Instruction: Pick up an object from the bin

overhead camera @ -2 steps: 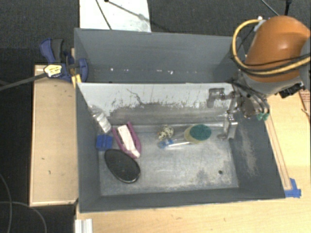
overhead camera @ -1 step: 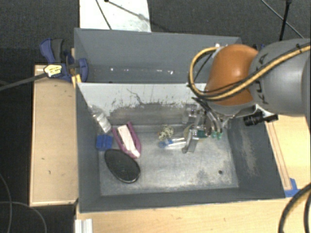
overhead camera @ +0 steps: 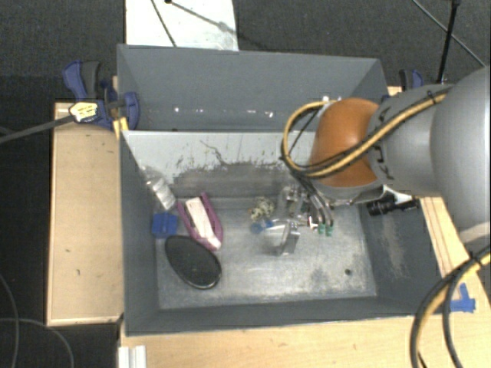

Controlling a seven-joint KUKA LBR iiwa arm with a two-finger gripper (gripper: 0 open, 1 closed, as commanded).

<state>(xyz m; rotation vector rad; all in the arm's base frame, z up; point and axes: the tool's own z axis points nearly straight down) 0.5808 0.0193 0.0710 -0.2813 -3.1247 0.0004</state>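
My gripper hangs low over the middle of the bin floor, below the arm's orange cover. Just to its left lies a small pale crumpled thing with a blue bit at its near side; whether the gripper touches it I cannot tell. Nothing shows held in the gripper.
At the bin's left lie a black oval pad, a purple and white packet, a small blue piece and a clear little bottle. The arm covers the bin's right back corner.
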